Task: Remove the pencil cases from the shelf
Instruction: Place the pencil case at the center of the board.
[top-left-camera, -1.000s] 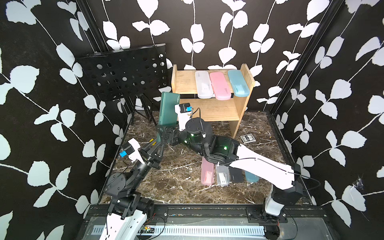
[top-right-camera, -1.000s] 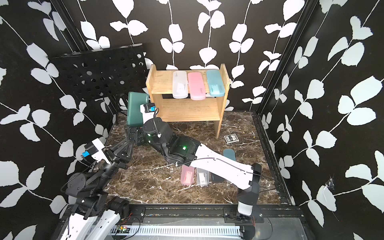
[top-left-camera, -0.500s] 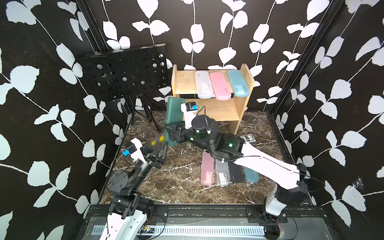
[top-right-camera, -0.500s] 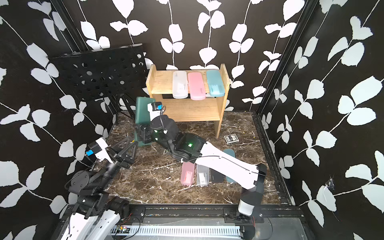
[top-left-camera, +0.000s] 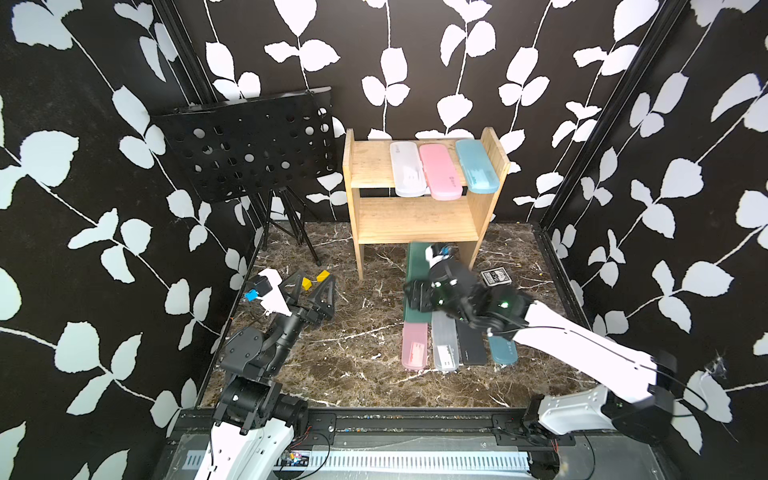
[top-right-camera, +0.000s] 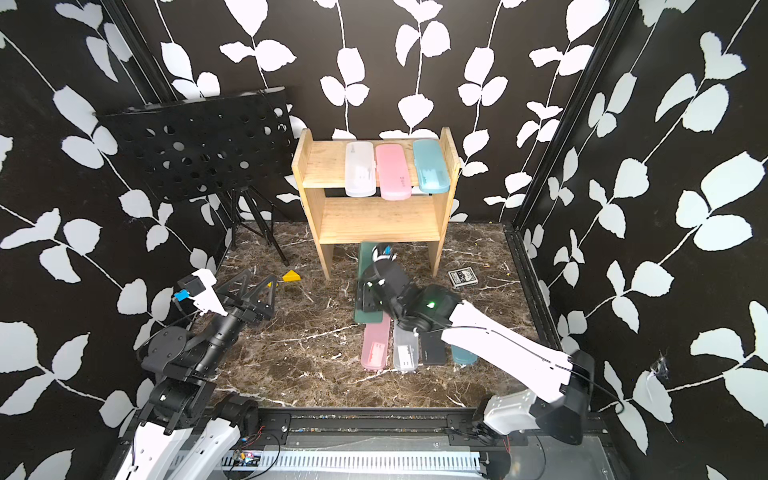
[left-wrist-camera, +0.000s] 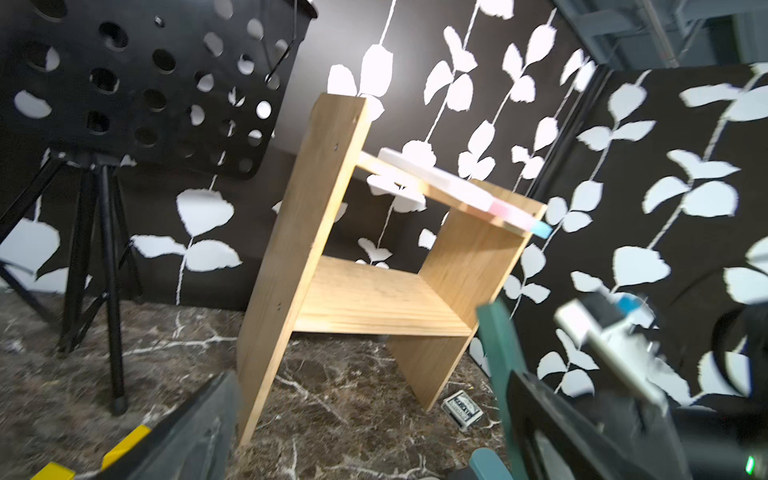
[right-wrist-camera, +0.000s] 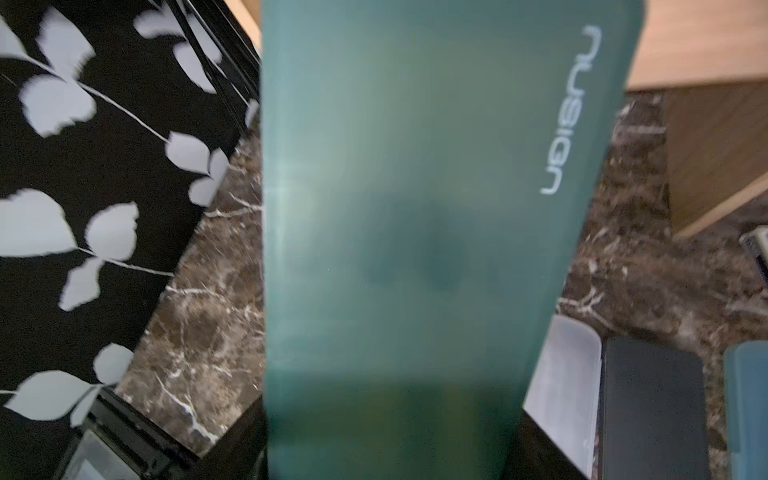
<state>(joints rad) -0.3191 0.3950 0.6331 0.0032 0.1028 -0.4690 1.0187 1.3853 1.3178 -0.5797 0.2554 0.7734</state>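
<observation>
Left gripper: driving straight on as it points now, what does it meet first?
Likely the shelf, its near side panel; the open left gripper aims at it, though depth is unclear.

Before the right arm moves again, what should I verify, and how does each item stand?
1. Right gripper gripping dark green case: ok.
2. Left gripper open, empty, apart from that case: ok.
3. Dark green case resting on the floor: cannot tell.
4. Bare floor beside the floor pink case: ok.
5. Shelf emptied: not ok; frosted clear case, shelf pink case, light blue case lie on its top tier.
</observation>
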